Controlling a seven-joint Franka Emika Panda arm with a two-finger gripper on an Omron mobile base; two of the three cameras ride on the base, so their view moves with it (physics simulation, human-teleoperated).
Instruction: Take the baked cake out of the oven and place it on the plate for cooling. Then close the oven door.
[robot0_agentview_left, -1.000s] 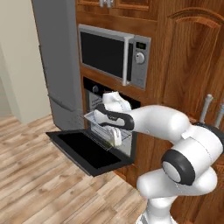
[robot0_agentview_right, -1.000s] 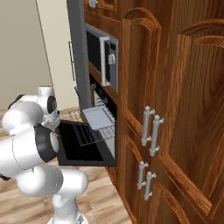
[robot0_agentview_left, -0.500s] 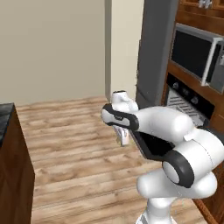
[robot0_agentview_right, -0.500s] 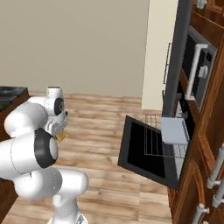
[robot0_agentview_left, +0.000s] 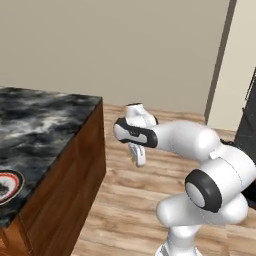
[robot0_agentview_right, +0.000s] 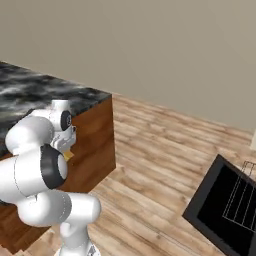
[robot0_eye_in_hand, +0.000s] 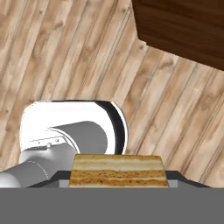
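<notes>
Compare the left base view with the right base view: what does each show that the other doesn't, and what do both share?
Left base view: a plate with a dark centre near the front of the black marble counter, and the hand pointing down over the wooden floor.

Right base view: the open oven door, a flat black panel lowered over the floor, with a wire rack above it, and a bit of tan cake at the hand.

Both: the marble-topped wooden island, the plank floor, the beige wall and the white arm.
</notes>
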